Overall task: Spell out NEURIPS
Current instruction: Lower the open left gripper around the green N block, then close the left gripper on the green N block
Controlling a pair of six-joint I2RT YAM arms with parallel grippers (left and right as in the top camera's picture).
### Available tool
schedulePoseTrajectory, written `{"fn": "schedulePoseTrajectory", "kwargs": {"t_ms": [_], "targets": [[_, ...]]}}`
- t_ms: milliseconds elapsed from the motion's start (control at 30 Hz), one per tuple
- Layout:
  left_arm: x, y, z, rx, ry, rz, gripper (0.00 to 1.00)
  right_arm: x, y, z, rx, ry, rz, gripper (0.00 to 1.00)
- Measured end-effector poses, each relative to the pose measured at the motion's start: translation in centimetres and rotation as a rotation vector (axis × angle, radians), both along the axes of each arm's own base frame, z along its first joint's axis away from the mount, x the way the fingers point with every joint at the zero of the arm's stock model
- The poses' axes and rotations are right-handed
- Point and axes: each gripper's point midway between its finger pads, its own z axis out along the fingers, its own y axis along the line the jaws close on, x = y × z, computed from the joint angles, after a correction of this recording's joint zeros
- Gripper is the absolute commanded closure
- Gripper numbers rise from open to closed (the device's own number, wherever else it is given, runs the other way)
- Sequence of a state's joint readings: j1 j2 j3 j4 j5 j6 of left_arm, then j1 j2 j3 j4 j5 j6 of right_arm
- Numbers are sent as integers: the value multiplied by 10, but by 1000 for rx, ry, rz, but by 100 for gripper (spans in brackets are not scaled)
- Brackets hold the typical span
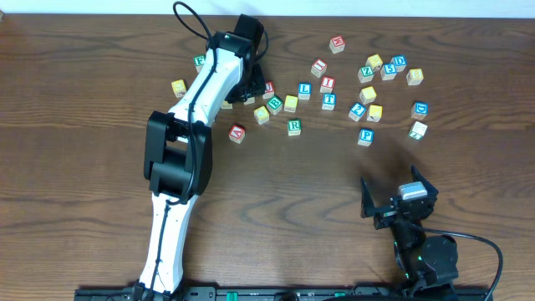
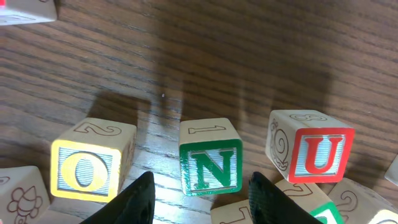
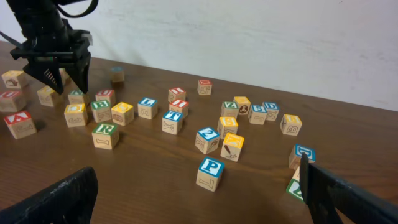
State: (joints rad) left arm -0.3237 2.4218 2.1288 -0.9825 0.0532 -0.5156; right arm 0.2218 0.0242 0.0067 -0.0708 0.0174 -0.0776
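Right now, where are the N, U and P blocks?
N block point(image 2: 210, 167): left wrist view, on its green letter face.
U block point(image 2: 318, 155): left wrist view, on its red letter face.
P block point(image 3: 211, 168): right wrist view, on its blue letter face.

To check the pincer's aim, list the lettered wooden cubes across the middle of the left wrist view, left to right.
In order: wooden cube with yellow O, wooden cube with green N, wooden cube with red U.

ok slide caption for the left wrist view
Left gripper open, lined up on the green N cube between a yellow O cube and a red U cube
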Motion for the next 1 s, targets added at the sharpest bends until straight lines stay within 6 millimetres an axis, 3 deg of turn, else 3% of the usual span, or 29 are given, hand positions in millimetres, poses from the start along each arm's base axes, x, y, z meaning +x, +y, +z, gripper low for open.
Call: {"fn": "schedulePoseTrajectory", "kwargs": {"t_ms": [300, 467, 533, 1000], "targets": [[0, 0, 0, 1, -1, -1, 56, 0, 0, 0, 0, 0, 0, 1], [0, 0, -1, 6, -2, -12, 56, 0, 0, 0, 0, 0, 0, 1], [0, 0, -3, 7, 1, -16, 51, 0, 0, 0, 0, 0, 0, 1], [5, -9, -6, -20, -14, -29, 51, 0, 0, 0, 0, 0, 0, 1]]}}
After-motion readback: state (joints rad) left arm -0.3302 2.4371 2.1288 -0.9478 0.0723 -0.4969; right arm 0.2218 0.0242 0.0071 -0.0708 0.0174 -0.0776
